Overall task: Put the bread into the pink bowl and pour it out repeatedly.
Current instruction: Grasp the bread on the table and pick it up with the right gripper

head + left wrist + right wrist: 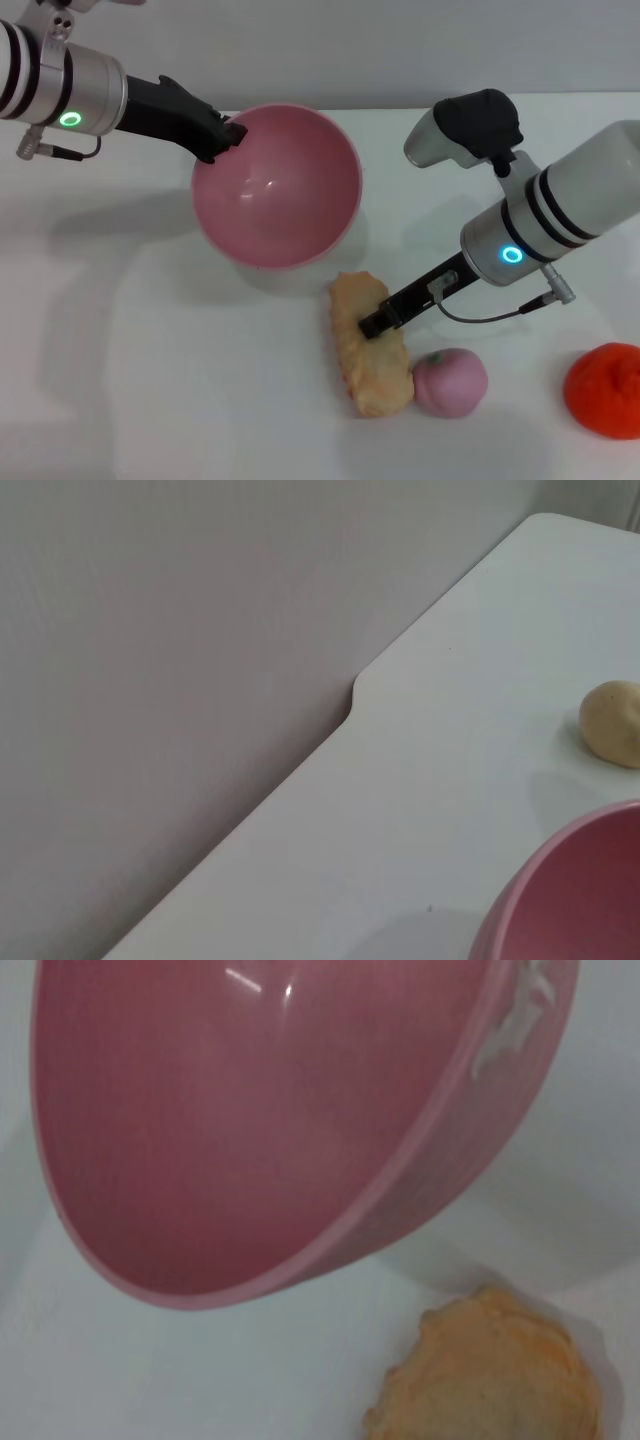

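Note:
The pink bowl (275,190) is tilted, its empty inside facing me, above the table's back middle. My left gripper (232,133) is shut on its far left rim. The bowl also shows in the left wrist view (580,900) and the right wrist view (250,1130). The bread (365,365) lies on the table in front of the bowl, its plain tan side showing, with the ridged edge at its left. My right gripper (375,323) comes in from the right and rests on the middle of the bread. The bread's end shows in the right wrist view (490,1380).
A small pink peach-like ball (450,382) lies right against the bread. An orange fruit (605,388) sits at the front right. A beige egg-shaped lump (612,723) lies behind the bowl. The table's back edge (350,695) meets a grey wall.

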Tool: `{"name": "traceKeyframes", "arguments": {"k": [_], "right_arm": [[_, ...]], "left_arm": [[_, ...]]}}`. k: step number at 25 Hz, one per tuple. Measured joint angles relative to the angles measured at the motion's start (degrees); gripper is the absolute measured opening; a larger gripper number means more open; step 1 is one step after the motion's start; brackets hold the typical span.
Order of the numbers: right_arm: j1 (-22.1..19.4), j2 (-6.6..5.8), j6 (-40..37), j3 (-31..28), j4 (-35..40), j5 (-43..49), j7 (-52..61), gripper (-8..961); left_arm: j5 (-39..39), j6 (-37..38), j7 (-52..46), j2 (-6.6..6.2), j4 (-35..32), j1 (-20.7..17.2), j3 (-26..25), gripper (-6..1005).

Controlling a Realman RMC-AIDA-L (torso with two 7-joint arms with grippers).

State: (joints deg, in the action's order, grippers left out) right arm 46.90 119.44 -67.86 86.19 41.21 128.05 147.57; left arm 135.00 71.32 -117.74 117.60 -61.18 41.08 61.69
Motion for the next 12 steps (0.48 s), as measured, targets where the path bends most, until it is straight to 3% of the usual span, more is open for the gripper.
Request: {"name": "traceKeyframes", "arguments": {"k": [12], "right_arm": [[-0.6, 0.00, 0.0, 0.1, 0.3, 0.0, 0.0, 229]], "left_arm": [[0.0, 0.1, -0.1, 0.08, 0.0, 0.0, 0.0, 54]]}}
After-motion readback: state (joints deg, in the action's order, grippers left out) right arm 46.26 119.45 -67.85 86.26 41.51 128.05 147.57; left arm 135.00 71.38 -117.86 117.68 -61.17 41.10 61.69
